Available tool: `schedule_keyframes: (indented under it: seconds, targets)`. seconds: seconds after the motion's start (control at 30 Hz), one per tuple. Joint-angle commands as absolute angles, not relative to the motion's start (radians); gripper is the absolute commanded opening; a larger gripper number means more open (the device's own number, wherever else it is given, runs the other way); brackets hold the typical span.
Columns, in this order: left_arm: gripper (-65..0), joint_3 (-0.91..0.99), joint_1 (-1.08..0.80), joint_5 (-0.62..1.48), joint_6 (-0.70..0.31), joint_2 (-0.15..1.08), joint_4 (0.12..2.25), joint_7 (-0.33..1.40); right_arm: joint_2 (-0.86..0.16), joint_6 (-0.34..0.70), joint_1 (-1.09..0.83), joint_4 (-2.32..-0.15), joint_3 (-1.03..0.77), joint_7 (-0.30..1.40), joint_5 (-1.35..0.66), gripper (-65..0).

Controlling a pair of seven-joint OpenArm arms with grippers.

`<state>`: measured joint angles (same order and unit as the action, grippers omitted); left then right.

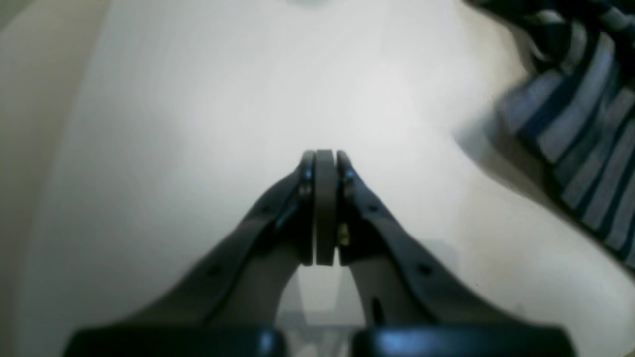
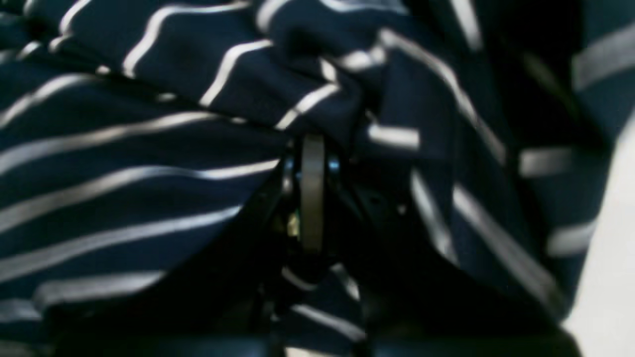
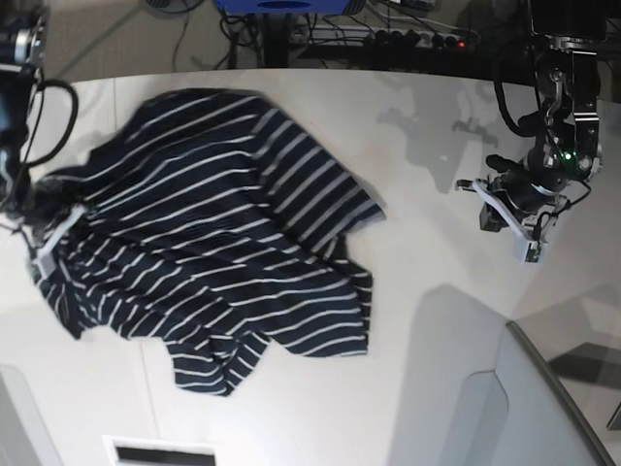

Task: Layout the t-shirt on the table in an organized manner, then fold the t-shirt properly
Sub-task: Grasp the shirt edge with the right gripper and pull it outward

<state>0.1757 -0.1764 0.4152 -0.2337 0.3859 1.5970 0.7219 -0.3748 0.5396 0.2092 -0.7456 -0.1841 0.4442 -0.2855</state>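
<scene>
The t-shirt [image 3: 213, 233], dark navy with thin white stripes, lies crumpled and partly spread on the left half of the white table [image 3: 427, 126]. Its lower part is bunched and a sleeve is folded under near the front. My right gripper [image 2: 312, 144] is shut at the shirt's left edge [image 3: 49, 243], and fabric gathers around its tip. My left gripper [image 1: 325, 154] hangs over bare table on the right, shut, with nothing between its pads. In the left wrist view a striped fold of the t-shirt [image 1: 585, 129] shows at the upper right, apart from the fingers.
A grey angled panel [image 3: 553, 408] stands at the front right corner. Cables and a power strip [image 3: 417, 39] lie beyond the table's far edge. A dark slot [image 3: 160, 453] sits at the front left. The left arm [image 3: 558, 146] casts shadows on the tabletop.
</scene>
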Motion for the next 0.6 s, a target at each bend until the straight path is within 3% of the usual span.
schedule_keyframes:
  seconds: [0.0,0.2,0.3,0.4,0.57]
  targets:
    - [-65.0,0.180,-0.166,0.418,-0.236,0.400,1.616,0.705,-0.404,0.515,0.251,-0.719,-0.185,0.473,-0.242,-64.4]
    - [-65.0,0.180,-0.168,0.418,-0.236,0.398,1.618,0.705,-0.412,0.515,0.460,-0.561,-0.196,0.351,-0.054,-64.4]
    - [-65.0,0.180,-0.171,0.418,-0.236,0.398,1.618,0.705,-0.389,0.516,0.479,-0.591,-0.197,0.337,-0.050,-64.4]
    - [-65.0,0.180,-0.173,0.418,-0.236,0.398,1.616,0.705,-0.361,0.521,0.407,-0.753,-0.197,0.404,-0.050,-64.4]
    - [-65.0,0.189,-0.191,0.418,-0.236,0.403,1.618,0.704,-0.249,0.521,0.110,-1.244,-0.200,0.670,-0.050,-64.4]
